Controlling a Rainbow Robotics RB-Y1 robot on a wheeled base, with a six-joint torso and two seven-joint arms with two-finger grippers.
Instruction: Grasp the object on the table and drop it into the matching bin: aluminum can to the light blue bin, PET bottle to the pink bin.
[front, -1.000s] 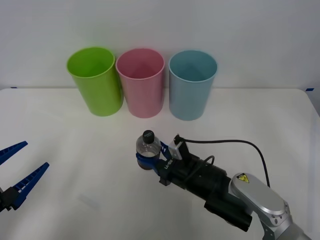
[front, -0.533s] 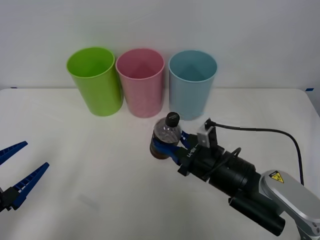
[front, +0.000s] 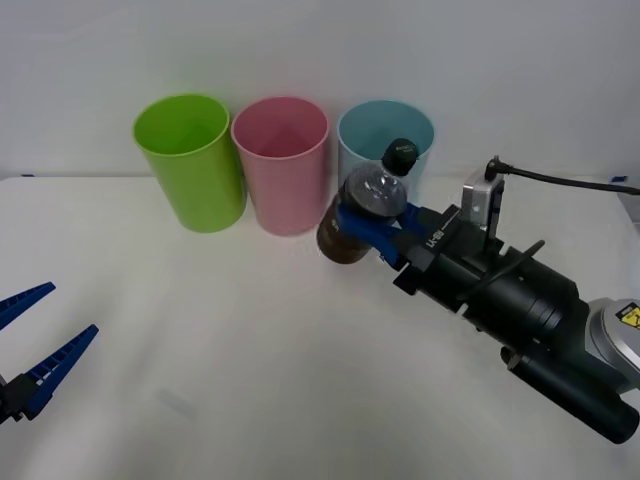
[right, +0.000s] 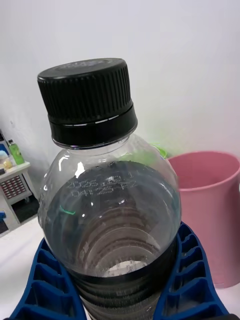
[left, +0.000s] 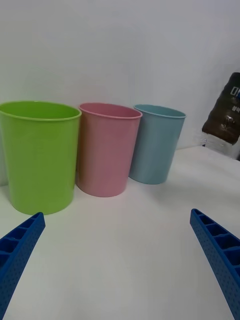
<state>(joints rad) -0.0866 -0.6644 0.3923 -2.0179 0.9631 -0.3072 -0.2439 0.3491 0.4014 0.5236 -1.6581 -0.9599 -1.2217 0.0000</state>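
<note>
So the right hand (front: 372, 226) has lifted the PET bottle (front: 365, 208) off the bench (front: 200, 340) and carried it back toward the bins. It's clamped around the bottle's middle, tilted, just in front of the light blue bin (front: 386, 140), moving up toward it. Left hand (front: 35, 350) sits spread open near the bench's front-left corner.

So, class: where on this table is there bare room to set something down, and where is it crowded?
Bare: the white table between the bins and the open left tool. Crowded: the back row, lime green bin, pink bin, light blue bin, where the right tool holds the PET bottle.
</note>
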